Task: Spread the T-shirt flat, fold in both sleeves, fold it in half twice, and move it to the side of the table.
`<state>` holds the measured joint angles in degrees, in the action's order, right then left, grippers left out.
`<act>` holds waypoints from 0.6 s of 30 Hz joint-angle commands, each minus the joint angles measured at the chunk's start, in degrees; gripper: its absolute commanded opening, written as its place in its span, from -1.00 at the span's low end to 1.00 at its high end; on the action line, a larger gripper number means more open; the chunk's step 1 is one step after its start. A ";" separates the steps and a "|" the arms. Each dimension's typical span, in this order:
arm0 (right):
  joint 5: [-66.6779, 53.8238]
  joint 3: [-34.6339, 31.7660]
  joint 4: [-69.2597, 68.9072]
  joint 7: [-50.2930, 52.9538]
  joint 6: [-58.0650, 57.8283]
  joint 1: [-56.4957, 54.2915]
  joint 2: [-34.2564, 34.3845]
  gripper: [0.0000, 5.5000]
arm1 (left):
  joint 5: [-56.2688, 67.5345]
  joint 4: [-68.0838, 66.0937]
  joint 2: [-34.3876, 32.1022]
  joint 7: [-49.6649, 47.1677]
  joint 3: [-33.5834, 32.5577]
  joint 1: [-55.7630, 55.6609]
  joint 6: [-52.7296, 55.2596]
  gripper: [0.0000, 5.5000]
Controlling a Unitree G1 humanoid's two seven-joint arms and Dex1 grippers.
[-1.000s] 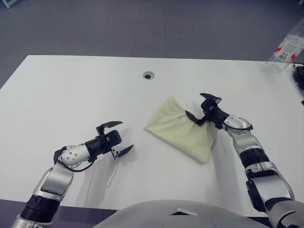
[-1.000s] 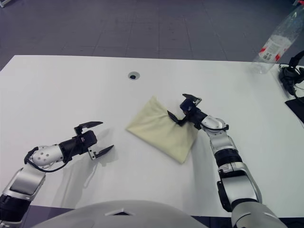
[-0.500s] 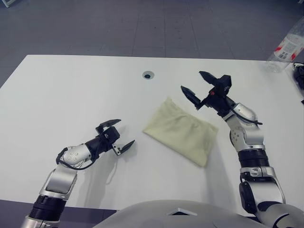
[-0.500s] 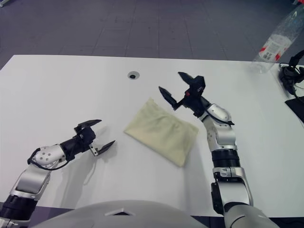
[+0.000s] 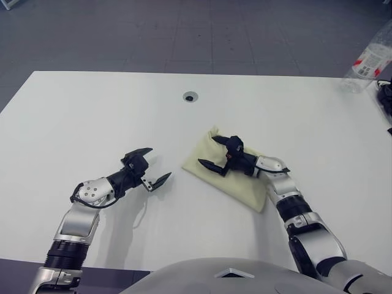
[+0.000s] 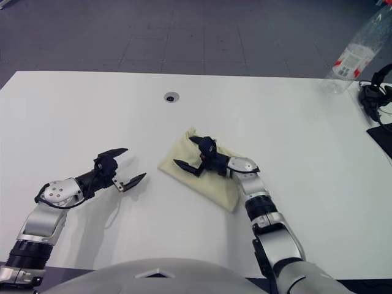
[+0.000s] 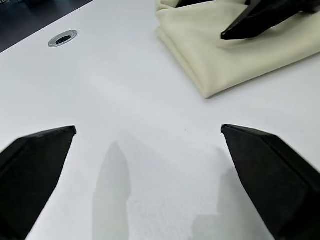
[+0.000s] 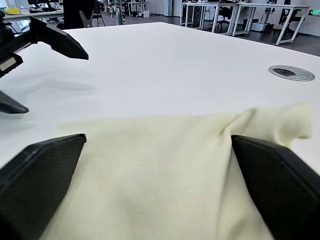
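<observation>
The T-shirt (image 5: pixel 240 184) is a pale yellow folded bundle lying right of the table's middle. My right gripper (image 5: pixel 208 152) is open and low over the bundle's left part, one finger near its far corner, the other near its left edge. In the right wrist view the fabric (image 8: pixel 160 165) spreads between the two open fingers. My left gripper (image 5: pixel 158 163) is open just above the bare white table (image 5: pixel 92 110), a short way left of the shirt. From the left wrist the shirt's folded edge (image 7: pixel 210 70) lies ahead.
A round cable hole (image 5: pixel 191 97) sits in the table behind the shirt. A clear plastic bottle (image 5: pixel 369 61) stands at the far right corner, with black cables (image 6: pixel 373 95) at the right edge. Bare table stretches left and in front.
The right gripper rose from the shirt's right corner, then swung left and down onto the shirt's left part. The left gripper edged slightly toward the table's far side. The shirt stayed put.
</observation>
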<state>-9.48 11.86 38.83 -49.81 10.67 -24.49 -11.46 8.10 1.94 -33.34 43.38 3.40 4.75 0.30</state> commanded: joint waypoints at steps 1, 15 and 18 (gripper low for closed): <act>1.36 -0.37 5.30 -0.88 -1.43 1.30 -0.02 0.96 | -0.78 0.09 -1.10 0.90 0.11 0.83 -0.42 0.96; 2.83 -9.45 26.26 18.63 2.59 8.24 -9.32 0.96 | -0.55 2.04 -1.23 0.87 -0.67 2.15 0.03 0.96; -0.58 -14.66 30.60 25.47 2.61 9.39 -11.78 0.96 | -0.31 2.17 -1.75 1.10 -1.27 3.11 -0.16 0.96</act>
<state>-11.34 2.33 53.58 -36.20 20.62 -26.02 -16.74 8.05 3.06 -33.52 44.14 3.33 6.67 0.17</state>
